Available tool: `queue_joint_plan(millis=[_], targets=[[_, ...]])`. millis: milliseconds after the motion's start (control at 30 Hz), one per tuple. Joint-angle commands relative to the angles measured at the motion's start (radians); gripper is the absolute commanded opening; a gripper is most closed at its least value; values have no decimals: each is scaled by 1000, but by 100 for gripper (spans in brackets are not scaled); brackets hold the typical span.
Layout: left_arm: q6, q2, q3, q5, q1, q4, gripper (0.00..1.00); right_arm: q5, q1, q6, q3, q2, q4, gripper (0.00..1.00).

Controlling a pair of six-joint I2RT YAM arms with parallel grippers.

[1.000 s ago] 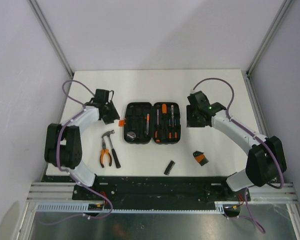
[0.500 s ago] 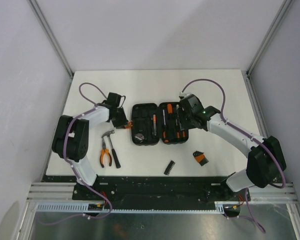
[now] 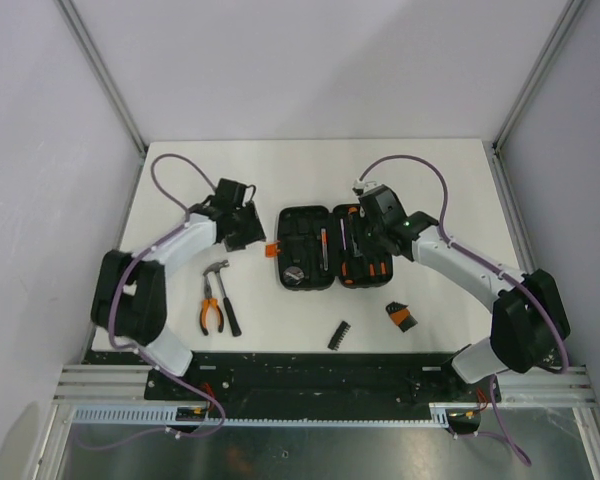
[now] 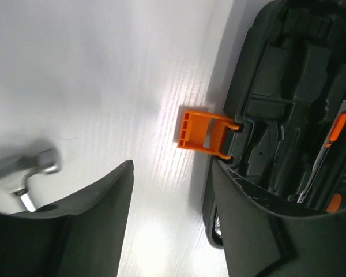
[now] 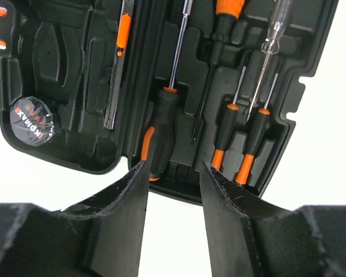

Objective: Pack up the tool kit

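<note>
Tool kit (image 3: 302, 245), top view: black case lying open and flat at mid-desk, both halves facing up; we find it between the two claws.
Desk (image 3: 280, 170), top view: white, carrying every item listed.
Latch (image 3: 273, 250), top view: orange tab sticking out from the case's left edge.
Left claw (image 3: 252, 238), top view: just left of the latch; we cannot tell from here whether it touches.
Right claw (image 3: 368, 235), top view: above the case's right half, toward its far right corner.
Loose tools, top view: hammer (image 3: 223, 295) and orange-handled pliers (image 3: 210, 312) side by side left of the case; bit strip (image 3: 338, 335) and a small black-and-orange piece (image 3: 400, 317) toward the front edge, well apart from the case.
Left claw (image 4: 172, 173), left wrist view: fingers spread, only bare desk between them; we see nothing gripped.
Latch (image 4: 203, 134), left wrist view: flipped outward over the desk, hinged to the tool kit's (image 4: 282, 98) rim.
Hammer (image 4: 37, 167), left wrist view: blurred metal head at the left edge.
Right claw (image 5: 173, 166), right wrist view: fingers spread and pinching nothing; we see the case's near rim and a strip of desk between them.
Tool kit (image 5: 75, 86), right wrist view: moulded slots partly filled.
Contents, right wrist view: tape measure (image 5: 33, 118) in the left half's near corner; knife (image 5: 118, 63) with orange slider beside the hinge; large screwdriver (image 5: 161, 133) just right of the hinge; two slim screwdrivers (image 5: 228, 133) next to it; clear-handled tester (image 5: 274, 23) at the far right.
</note>
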Motion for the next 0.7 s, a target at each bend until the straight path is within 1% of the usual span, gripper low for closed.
queue_joint_plan(millis=[0,67,133,167,233,267,333,400,467,500,567,600,633,667], targets=[[-12,-187,-22,-141,27,-64,66,-37,33,-28,52,37,66,46],[-19,-249,-29,-158,45,-106,70,-39,64,-39,83,60,65,49],[-20,-312,-33,-171,73,-140,75,-45,100,-50,116,85,64,55],[-17,-348,-35,-182,84,-152,79,-47,118,-54,126,96,69,58],[-5,-419,-43,-218,98,-163,91,-51,163,-62,136,121,95,65],[2,-454,-46,-238,103,-165,96,-49,187,-64,146,137,104,68],[11,-535,-47,-273,113,-171,98,-28,247,-57,182,175,112,74],[16,-602,-41,-302,129,-173,99,-10,298,-34,220,216,134,88],[28,-657,-21,-308,145,-180,99,6,340,0,271,265,147,94],[33,-686,-13,-312,148,-182,99,13,360,10,297,291,155,95],[35,-740,-8,-321,152,-186,100,33,399,13,357,359,171,92],[37,-766,-5,-323,153,-187,99,40,416,11,398,400,166,88],[37,-789,-1,-324,153,-190,99,39,433,8,450,447,156,83],[38,-811,2,-325,153,-194,99,34,447,3,503,496,136,75]])
